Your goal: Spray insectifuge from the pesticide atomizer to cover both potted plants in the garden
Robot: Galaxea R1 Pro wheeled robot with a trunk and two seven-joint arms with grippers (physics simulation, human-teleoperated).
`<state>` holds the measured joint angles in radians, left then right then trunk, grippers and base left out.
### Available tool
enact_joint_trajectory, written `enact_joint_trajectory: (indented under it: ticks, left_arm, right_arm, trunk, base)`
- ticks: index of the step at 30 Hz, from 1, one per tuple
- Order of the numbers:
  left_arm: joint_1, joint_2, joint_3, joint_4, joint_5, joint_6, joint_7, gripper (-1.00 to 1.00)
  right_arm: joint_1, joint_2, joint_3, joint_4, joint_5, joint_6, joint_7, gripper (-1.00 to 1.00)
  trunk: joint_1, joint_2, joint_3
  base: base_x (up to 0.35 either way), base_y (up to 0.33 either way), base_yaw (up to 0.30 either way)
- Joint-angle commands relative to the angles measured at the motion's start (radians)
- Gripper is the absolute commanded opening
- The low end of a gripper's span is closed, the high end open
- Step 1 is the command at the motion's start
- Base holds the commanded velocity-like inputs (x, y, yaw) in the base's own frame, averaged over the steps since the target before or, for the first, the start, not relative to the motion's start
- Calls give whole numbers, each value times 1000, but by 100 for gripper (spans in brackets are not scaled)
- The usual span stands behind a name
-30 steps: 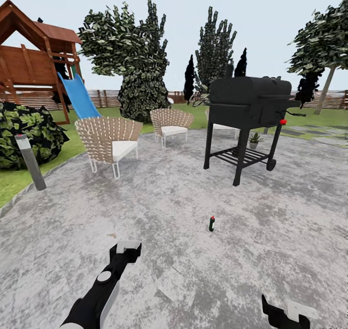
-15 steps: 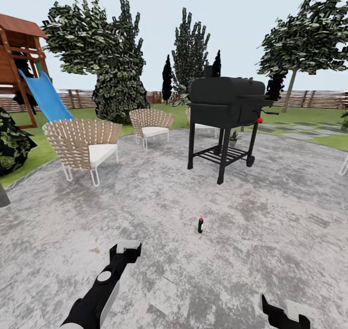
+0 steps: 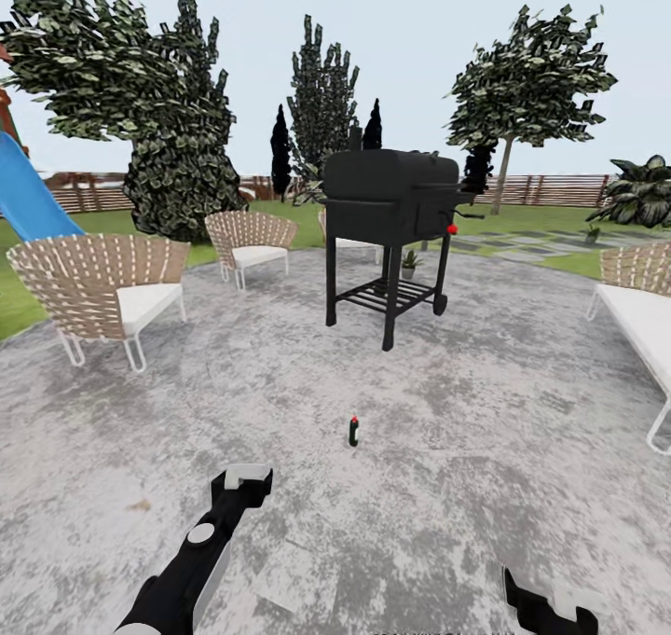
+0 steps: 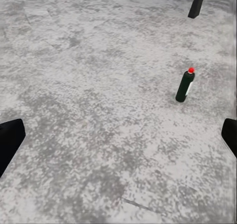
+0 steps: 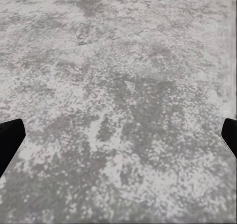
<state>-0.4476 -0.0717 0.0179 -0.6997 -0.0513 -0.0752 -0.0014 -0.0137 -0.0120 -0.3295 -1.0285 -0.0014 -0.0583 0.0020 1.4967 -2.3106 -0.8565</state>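
both jaws stood wide apart and held nothing: in the left wrist view we saw our left gripper (image 4: pixel 118 135) with its dark fingertips (image 4: pixel 10 142) at the two edges of the picture, and our right gripper (image 5: pixel 118 135) looked the same over bare paving. the pesticide atomizer (image 3: pixel 354 430) stood upright on the round grey patio (image 3: pixel 485 448), ahead of our left gripper and well apart from it; from the left wrist we saw its dark slim body and red top (image 4: pixel 185 86). beyond it stood a black barbecue grill (image 3: pixel 391 201) on four legs, and behind the grill's legs we made out one small potted plant (image 3: pixel 408 264) in a grey pot. a second small plant (image 3: pixel 593 233) sat far off by the stepping slabs, too small for us to tell its kind. woven chairs (image 3: pixel 102 285) ringed the patio, with a white-cushioned seat (image 3: pixel 643 318) at our right. a brown slatted fence (image 3: pixel 550 189) and trees closed the lawn behind.
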Motion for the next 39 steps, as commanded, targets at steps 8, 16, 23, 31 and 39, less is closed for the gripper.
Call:
enact_joint_trajectory:
  ticks: [8,16,23,31,39]
  left_arm:
    - [0,0,2,0,-5,-3,0,100]
    - [0,0,2,0,-5,-3,0,100]
    - [0,0,2,0,-5,-3,0,100]
    - [0,0,1,0,-6,-3,0,100]
    - [0,0,2,0,-6,-3,0,100]
  right_arm:
    - [-1,0,0,1,0,-3,0,100]
    - [0,0,0,1,0,-3,0,100]
    - [0,0,0,1,0,-3,0,100]
    - [0,0,0,1,0,-3,0,100]
    - [-1,0,0,0,0,-3,0,100]
  trunk:
    - [0,0,-1]
    - [0,0,-1]
    - [0,0,-1]
    - [0,0,-1]
    - [0,0,-1]
  base:
    - [0,0,-282]
    - [2,12,-282]
    - [131,188,-282]
    - [182,253,-282]
    - [159,175,-282]
